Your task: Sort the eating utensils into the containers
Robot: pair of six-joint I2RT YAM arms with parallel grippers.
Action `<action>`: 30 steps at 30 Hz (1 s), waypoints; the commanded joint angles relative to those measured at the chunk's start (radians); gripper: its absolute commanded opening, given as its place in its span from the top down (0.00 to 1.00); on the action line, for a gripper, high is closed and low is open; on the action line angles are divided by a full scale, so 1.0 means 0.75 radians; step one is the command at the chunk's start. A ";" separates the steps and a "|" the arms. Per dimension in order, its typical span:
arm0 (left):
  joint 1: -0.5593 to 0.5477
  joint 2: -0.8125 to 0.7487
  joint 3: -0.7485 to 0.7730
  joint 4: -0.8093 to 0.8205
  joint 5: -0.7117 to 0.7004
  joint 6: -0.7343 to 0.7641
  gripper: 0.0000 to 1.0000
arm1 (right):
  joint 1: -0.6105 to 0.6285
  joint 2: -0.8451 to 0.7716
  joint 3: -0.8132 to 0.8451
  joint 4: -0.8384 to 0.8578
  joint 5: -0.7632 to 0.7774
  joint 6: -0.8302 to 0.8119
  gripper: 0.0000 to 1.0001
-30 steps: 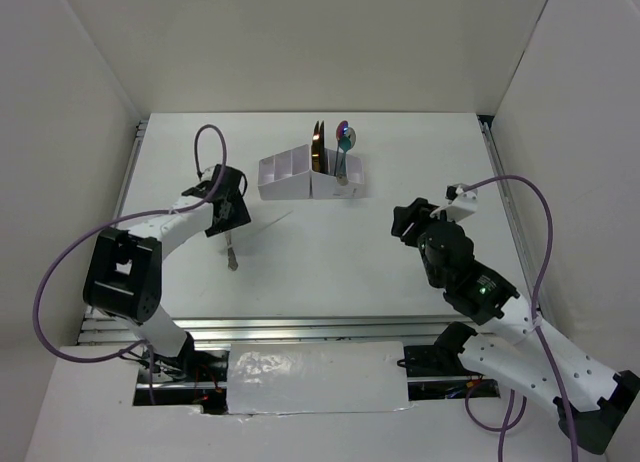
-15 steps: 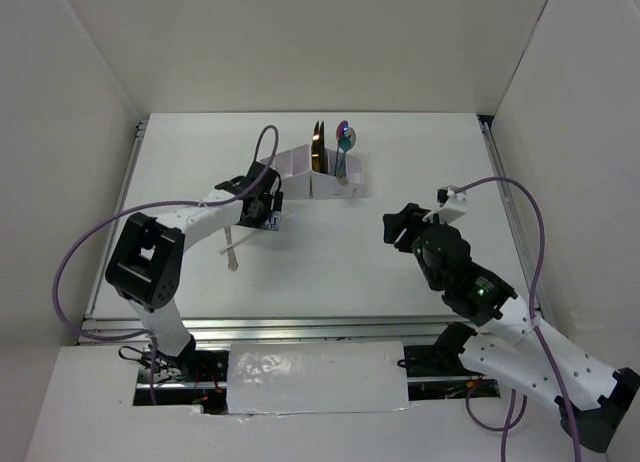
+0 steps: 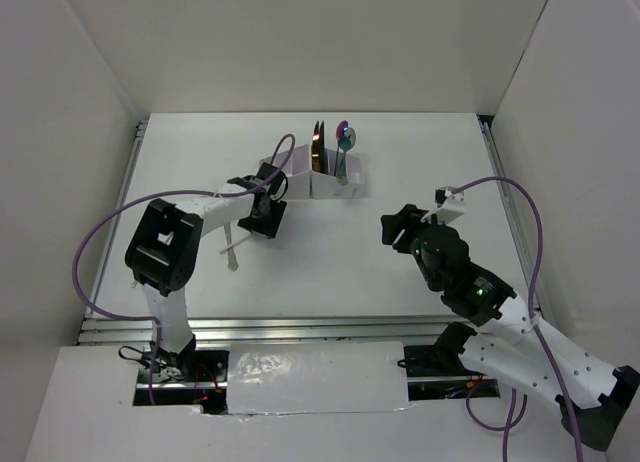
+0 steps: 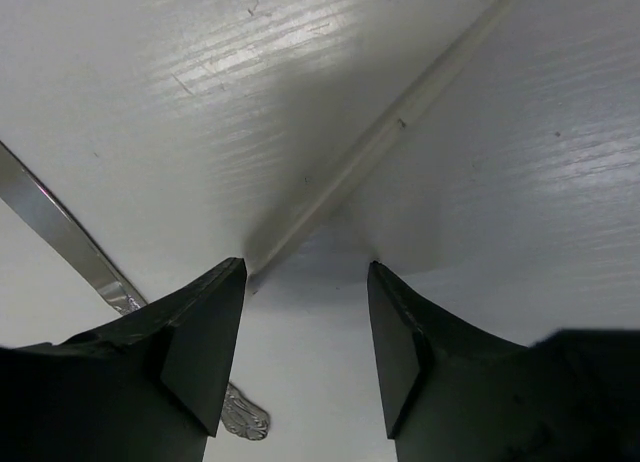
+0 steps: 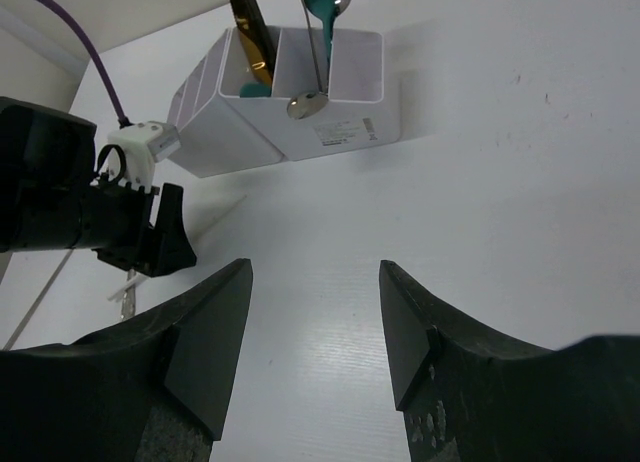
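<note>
In the left wrist view, a silver utensil (image 4: 60, 227) is laid flat at 9 o'clock of the left gripper (image 4: 305, 272), with its long axis running from 10 to 5 o'clock. The left jaws are held open, and a thin white stick (image 4: 400, 117) is seen on the table between them, pointing to 1 o'clock. The organizer box (image 5: 345, 94) is located at 12 o'clock of the open, empty right gripper (image 5: 315, 272). Its printed label (image 5: 343, 132) cannot be read. A gold-handled piece (image 5: 250, 27) and a teal spoon (image 5: 322, 2) are stood in its compartments.
</note>
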 commanded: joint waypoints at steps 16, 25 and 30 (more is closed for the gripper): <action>-0.031 -0.050 -0.041 -0.114 0.032 0.031 1.00 | 0.033 -0.018 0.025 0.025 0.069 0.019 0.38; -0.034 -0.326 0.098 -0.462 0.214 0.158 1.00 | 0.048 -0.018 0.056 0.009 0.169 0.060 0.38; 0.023 -0.647 0.060 -0.203 0.318 0.148 1.00 | 0.050 -0.038 0.056 0.048 0.232 0.040 0.37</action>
